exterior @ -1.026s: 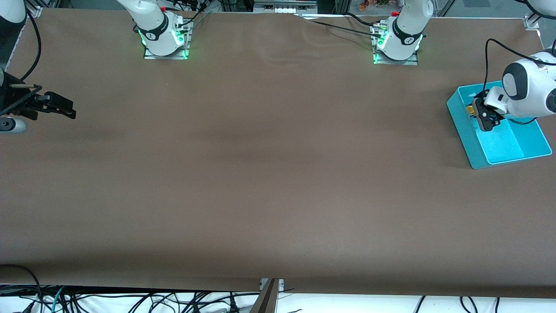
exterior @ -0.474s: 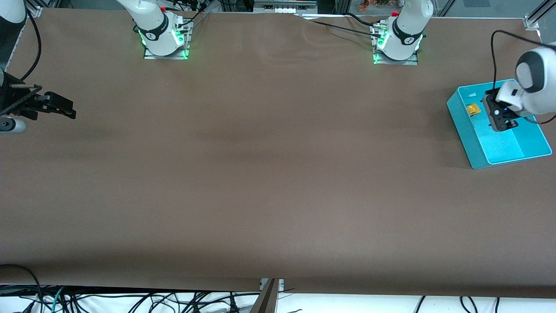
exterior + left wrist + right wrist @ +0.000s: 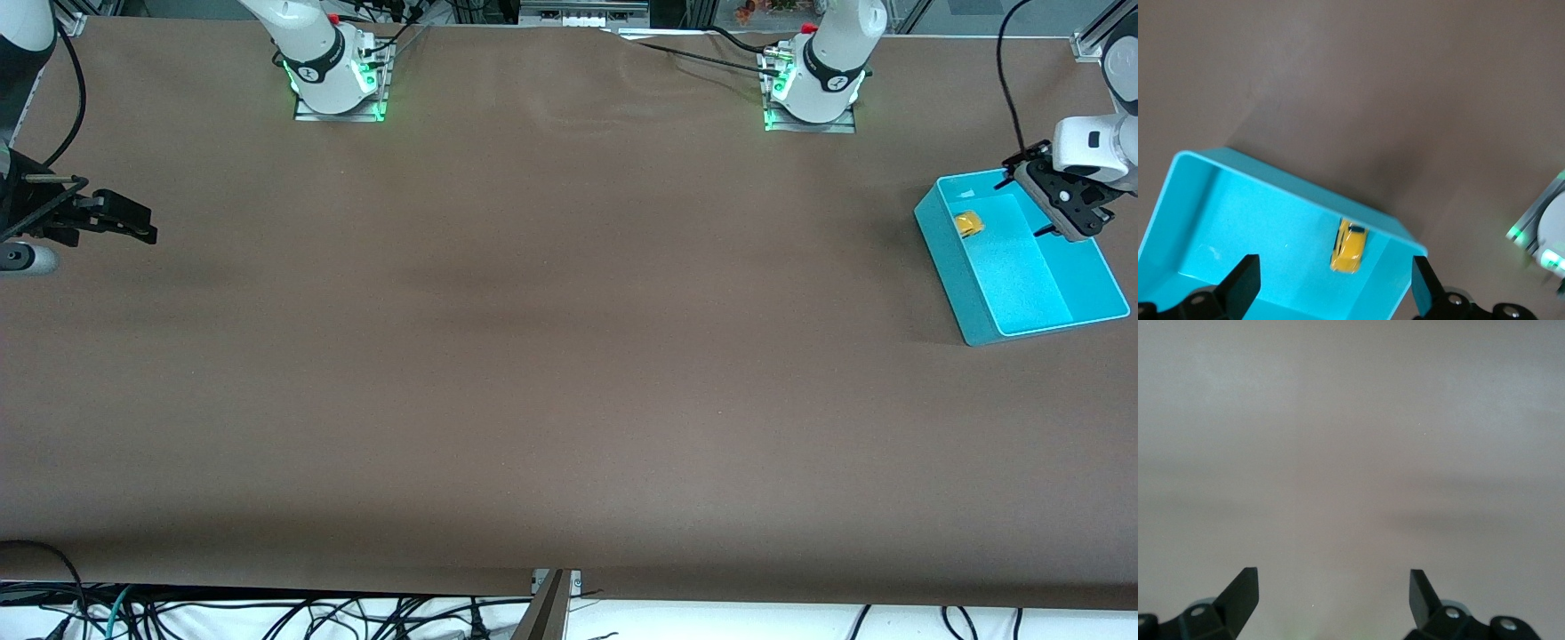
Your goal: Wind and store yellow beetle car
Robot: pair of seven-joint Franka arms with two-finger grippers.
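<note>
The yellow beetle car [image 3: 969,223] lies inside the teal bin [image 3: 944,247], in the corner farthest from the front camera. In the left wrist view the car [image 3: 1349,245] sits by the bin's wall [image 3: 1291,180]. My left gripper [image 3: 1063,206] is open and empty, raised above the bin's edge toward the left arm's end of the table; in its wrist view [image 3: 1333,288] the fingers stand wide apart. My right gripper [image 3: 120,220] is open and empty, waiting over the right arm's end of the table; its wrist view [image 3: 1333,597] shows bare brown table.
The brown table cover [image 3: 551,338] spans the whole view. The two arm bases [image 3: 333,76] [image 3: 813,89] stand at the edge farthest from the front camera. Cables hang below the edge nearest that camera.
My left gripper has risen out of the teal bin and moved toward the left arm's end of the table, leaving the yellow car in the bin. The right arm has not moved.
</note>
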